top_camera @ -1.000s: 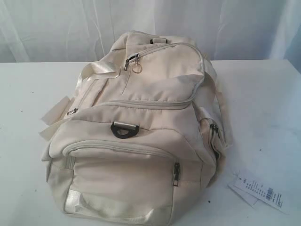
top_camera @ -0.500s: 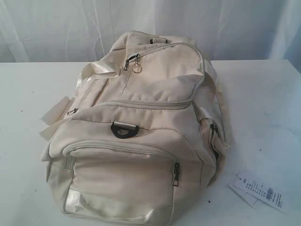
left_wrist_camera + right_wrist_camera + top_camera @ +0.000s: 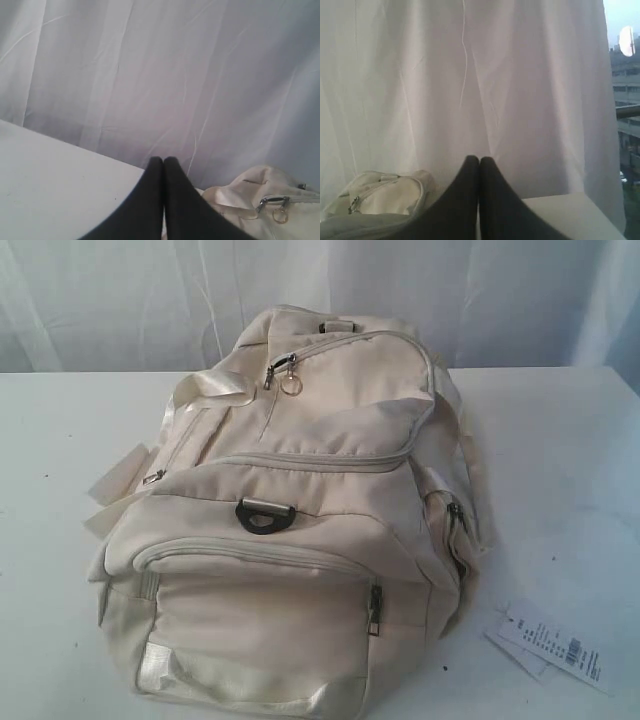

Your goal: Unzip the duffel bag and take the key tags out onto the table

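Note:
The cream duffel bag (image 3: 290, 520) lies on the white table (image 3: 560, 460), all its zips closed. A zip pull with a small metal ring (image 3: 290, 385) sits near its top, and a dark D-ring (image 3: 265, 514) lies mid-bag. The key tags are hidden from every view. Neither arm shows in the exterior view. In the left wrist view my left gripper (image 3: 163, 160) is shut and holds nothing, with the bag (image 3: 260, 205) off to one side. In the right wrist view my right gripper (image 3: 479, 159) is also shut and bare, the bag (image 3: 380, 192) beside it.
A white printed paper label (image 3: 550, 647) lies on the table by the bag's near right corner. Pale straps (image 3: 125, 480) trail off the bag's left side. A white curtain (image 3: 120, 300) hangs behind the table.

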Controlling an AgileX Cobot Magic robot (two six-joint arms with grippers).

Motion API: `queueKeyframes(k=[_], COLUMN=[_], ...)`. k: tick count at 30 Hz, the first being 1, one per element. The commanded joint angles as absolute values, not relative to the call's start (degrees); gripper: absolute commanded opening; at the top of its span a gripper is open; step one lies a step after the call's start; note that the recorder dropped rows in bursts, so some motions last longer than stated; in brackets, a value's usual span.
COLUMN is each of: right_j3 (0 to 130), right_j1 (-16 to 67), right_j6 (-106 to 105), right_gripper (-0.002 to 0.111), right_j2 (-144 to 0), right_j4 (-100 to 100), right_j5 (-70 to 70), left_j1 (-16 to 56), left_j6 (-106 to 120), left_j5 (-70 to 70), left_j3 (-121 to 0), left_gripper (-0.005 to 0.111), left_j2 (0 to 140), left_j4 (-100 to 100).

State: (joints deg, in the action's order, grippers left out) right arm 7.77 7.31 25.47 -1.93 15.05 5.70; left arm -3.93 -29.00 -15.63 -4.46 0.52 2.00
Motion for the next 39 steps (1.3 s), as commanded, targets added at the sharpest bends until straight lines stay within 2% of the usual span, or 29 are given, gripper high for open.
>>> queueKeyframes(k=[1,7,13,27,39], right_j3=[13.29,19.79,21.91,21.91,21.91], right_j1=[7.52,8.19,13.73,15.41,15.41], right_j6=[25.72,25.72,25.72,31.36,31.36], right_gripper=[0.0,0.0,0.0,0.0,0.0], right_j2=[-9.0,-21.64,-31.27,-31.48,-31.48], right_j4=[19.32,19.32,19.32,18.87,18.97], right_j5=[3.23,2.56,0.0,1.79,1.31], left_j1=[-3.58,-3.58,-3.17,-3.17,-3.17], left_j6=[-42.68,-57.51,-58.27,-58.04,-52.52], left_j5=[-16.19,-23.7,-25.52,-25.7,-26.17], left_j3=[-8.72,-14.34,-23.51,-33.8,-33.8], left_gripper=[0.001,0.001,0.001,0.001,0.001], left_j2=[6.58,20.14,36.64,56.47,61.64], left_j4=[17.7,38.21,41.69,47.68,47.68])
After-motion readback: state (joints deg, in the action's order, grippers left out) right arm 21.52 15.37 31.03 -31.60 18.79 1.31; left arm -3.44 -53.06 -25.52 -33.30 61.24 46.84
